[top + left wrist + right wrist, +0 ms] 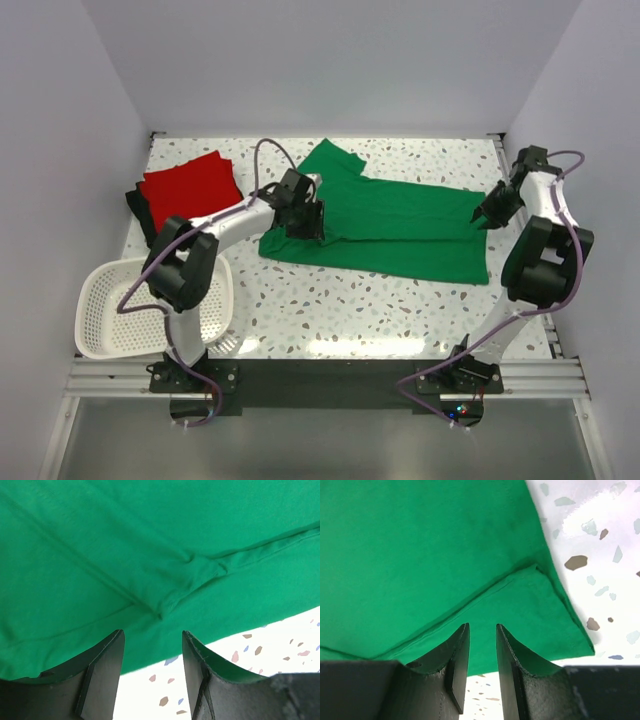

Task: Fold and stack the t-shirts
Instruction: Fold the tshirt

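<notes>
Hovering over the half-folded green t-shirt [400, 225] spread across the table [330, 310], the left gripper [152, 634] is standing part open, the right gripper [482, 626] barely open, both empty; pinching only one layer may be pulling the fold apart

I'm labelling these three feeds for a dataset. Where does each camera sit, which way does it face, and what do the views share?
Top external: fixed above and behind, looking down on the table; both arms show, bases at the bottom.
Left wrist: mounted on that wrist, facing down at the green shirt; the left gripper shows.
Right wrist: mounted on that wrist, facing the shirt's corner; the right gripper shows.
Shared: all three see the green shirt.
</notes>
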